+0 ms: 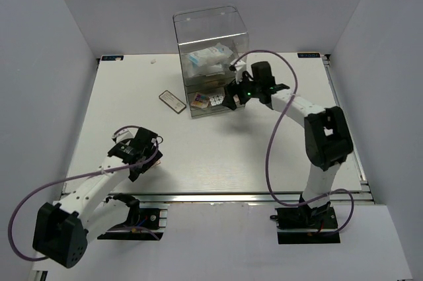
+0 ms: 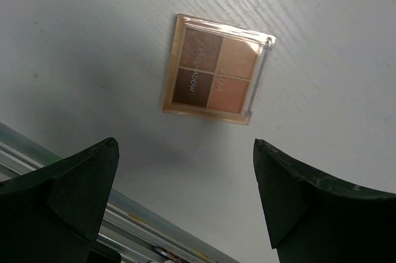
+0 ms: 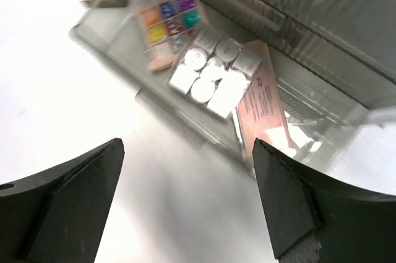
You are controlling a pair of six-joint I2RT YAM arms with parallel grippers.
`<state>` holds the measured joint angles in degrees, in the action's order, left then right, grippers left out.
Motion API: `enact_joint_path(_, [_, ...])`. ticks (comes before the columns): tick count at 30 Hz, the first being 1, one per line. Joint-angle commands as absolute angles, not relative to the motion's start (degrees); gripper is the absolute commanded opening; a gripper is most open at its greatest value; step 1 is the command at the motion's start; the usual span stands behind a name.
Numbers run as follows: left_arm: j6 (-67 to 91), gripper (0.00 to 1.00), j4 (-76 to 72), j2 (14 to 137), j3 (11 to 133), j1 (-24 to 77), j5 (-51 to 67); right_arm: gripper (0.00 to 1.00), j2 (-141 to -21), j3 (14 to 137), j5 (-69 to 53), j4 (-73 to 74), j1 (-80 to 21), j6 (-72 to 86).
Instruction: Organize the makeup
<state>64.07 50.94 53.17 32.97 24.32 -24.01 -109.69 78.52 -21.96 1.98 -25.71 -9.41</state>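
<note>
Lower left of the overhead view, the left gripper (image 1: 141,154) hangs over the table (image 1: 218,155) with its jaws spread wide and nothing in them. The peach palette (image 2: 216,68) lies flat right below it. Further up, mid-frame, the right gripper (image 1: 231,102) is spread and empty too, at the pulled-out drawer (image 3: 114,37). That drawer holds the multicoloured palette (image 3: 170,18), white-grid palette (image 3: 213,77) and pink palette (image 3: 266,105). The dark-framed case (image 1: 172,101) sits just left of the clear box (image 1: 211,23), with the white-and-blue packet (image 1: 210,57) inside.

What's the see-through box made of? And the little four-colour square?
The see-through box looks like hard clear plastic, perhaps acrylic: glossy walls, contents visible through them. The four-colour palette seems peach plastic with a clear shiny lid that catches the light.
</note>
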Motion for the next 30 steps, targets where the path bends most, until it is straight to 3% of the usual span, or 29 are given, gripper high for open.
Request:
enact_joint_path(1, [62.1,0.98,51.1,57.5,36.3,22.7,-23.3,0.89,-100.7,74.6,-35.3,-1.2,-23.8,-16.1])
enact_joint_path(12, [48.0,0.98,37.4,73.1,39.3,15.9,-17.6,0.89,-93.7,67.0,-37.6,-3.0,-22.2,-14.5])
enact_joint_path(21, [44.4,0.92,31.2,77.3,36.9,14.0,-13.2,0.89,-93.6,66.4,-38.1,-3.0,-21.3,-13.6])
enact_joint_path(27, [45.2,0.81,28.9,75.8,32.6,13.0,-11.4,0.89,-94.2,67.6,-38.8,-3.0,-20.0,-12.9])
enact_joint_path(30, [45.2,0.66,27.4,75.3,31.7,12.8,-10.1,0.89,-94.4,67.9,-39.1,-2.9,-19.6,-12.4])
